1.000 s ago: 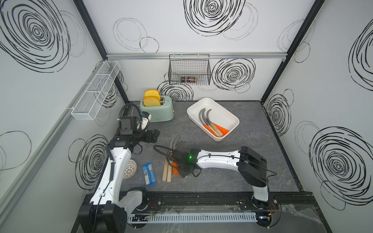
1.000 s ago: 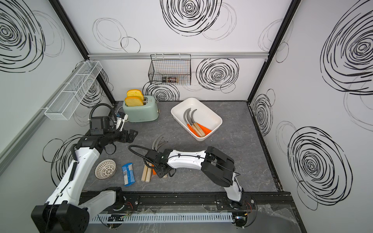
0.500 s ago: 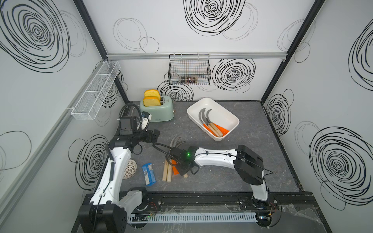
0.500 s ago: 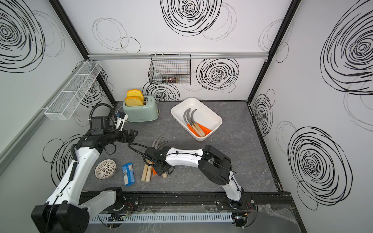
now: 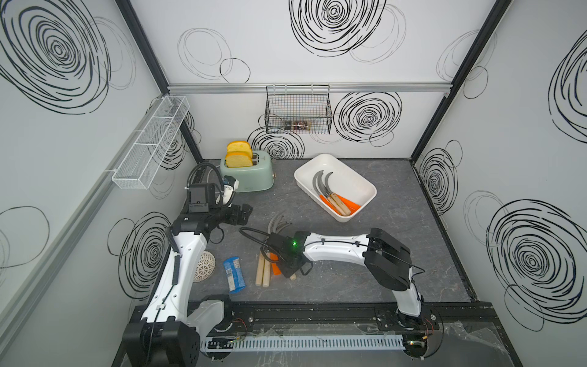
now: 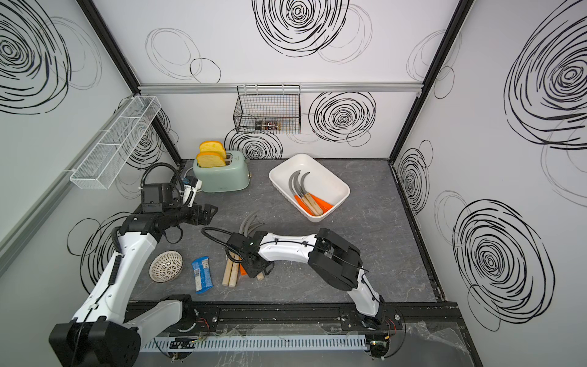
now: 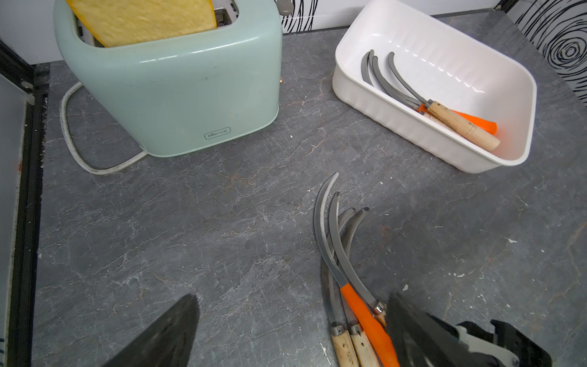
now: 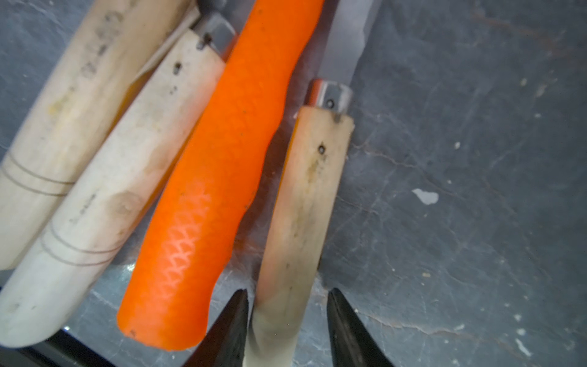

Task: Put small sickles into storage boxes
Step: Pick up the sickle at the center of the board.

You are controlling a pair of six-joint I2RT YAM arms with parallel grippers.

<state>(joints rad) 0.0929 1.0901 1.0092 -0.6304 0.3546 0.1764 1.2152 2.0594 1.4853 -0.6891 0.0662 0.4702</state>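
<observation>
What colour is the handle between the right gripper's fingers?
Pale bare wood. The handle shows best in the right wrist view.

The right arm (image 5: 336, 251) has drawn its elbow in a little to its left. The right gripper (image 5: 290, 271) has edged further over the sickles (image 5: 263, 270) on the worktop (image 5: 349, 286), its jaws slightly narrower and now either side of one wooden handle (image 8: 301, 206).
</observation>
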